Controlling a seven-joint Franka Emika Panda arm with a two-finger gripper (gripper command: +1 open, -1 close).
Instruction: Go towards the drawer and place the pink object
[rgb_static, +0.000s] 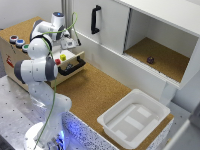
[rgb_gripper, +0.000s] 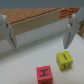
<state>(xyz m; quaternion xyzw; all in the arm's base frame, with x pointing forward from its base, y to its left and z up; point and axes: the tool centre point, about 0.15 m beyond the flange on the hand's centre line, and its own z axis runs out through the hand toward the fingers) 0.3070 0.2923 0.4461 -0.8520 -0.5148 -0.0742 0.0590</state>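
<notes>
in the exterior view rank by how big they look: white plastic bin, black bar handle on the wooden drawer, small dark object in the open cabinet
1. White plastic bin, clearly largest.
2. Black bar handle on the wooden drawer.
3. Small dark object in the open cabinet, smallest, though it sits farther back.

cork counter (rgb_static: 95, 92) | carries: wooden cabinet (rgb_static: 20, 62), white tray (rgb_static: 134, 119)

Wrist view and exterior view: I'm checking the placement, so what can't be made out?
Pink object: markings blurred, wrist view.
Drawer: interior largely hidden by the arm, exterior view.
Gripper: finger bases cut off at frame edge, wrist view.
Small dark object: too small to identify, exterior view.
</notes>
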